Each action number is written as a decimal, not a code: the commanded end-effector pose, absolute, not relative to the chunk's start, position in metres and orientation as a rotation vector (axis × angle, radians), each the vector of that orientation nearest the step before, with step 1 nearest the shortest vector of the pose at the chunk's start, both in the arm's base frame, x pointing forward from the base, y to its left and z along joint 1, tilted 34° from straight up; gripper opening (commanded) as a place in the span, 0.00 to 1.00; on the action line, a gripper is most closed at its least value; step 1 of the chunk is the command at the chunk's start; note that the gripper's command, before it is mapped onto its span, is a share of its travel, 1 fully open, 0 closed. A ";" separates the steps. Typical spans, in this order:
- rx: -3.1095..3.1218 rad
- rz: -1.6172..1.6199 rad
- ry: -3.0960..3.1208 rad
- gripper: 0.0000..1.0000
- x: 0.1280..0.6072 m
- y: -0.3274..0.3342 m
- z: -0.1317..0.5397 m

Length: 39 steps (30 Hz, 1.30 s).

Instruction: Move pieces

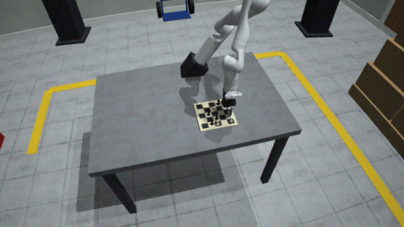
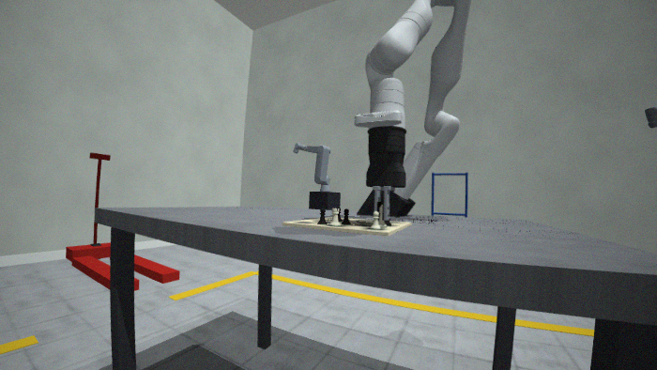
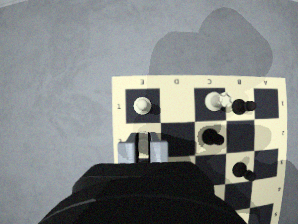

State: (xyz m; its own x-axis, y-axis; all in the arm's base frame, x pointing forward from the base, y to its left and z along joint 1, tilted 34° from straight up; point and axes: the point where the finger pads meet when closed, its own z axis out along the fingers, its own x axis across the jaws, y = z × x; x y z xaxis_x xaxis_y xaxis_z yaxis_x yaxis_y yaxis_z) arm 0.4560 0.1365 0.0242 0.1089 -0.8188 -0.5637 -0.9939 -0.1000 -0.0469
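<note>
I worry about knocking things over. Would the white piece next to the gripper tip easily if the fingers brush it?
Probably yes: the white piece looks tall over a narrow base. It seems rigid and light. The gripper, shut on a piece, stands very close beside it.

board (image 3: 178, 90): cream and black squares, flat on the table, letters and digits along the rim.
held piece (image 3: 143, 144): white, clamped between the gripper (image 3: 141, 148) fingers, near the board's edge; square not legible.
white pieces: one (image 3: 141, 104) upright on a dark square in the edge row; another (image 3: 213, 100) upright in the same row.
black pieces: three (image 3: 242, 106), (image 3: 212, 136), (image 3: 245, 171), upright, apart.
</note>
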 end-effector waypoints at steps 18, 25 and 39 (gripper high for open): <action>-1.977 0.563 1.763 0.00 0.457 0.136 0.025; -1.977 0.563 1.763 0.00 0.457 0.136 0.025; -1.977 0.563 1.763 0.44 0.457 0.136 0.025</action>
State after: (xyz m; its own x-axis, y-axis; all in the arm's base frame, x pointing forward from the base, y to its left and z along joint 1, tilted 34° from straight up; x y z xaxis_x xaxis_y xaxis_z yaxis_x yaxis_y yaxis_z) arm 0.4560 0.1365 0.0242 0.1089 -0.8188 -0.5637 -0.9939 -0.1000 -0.0469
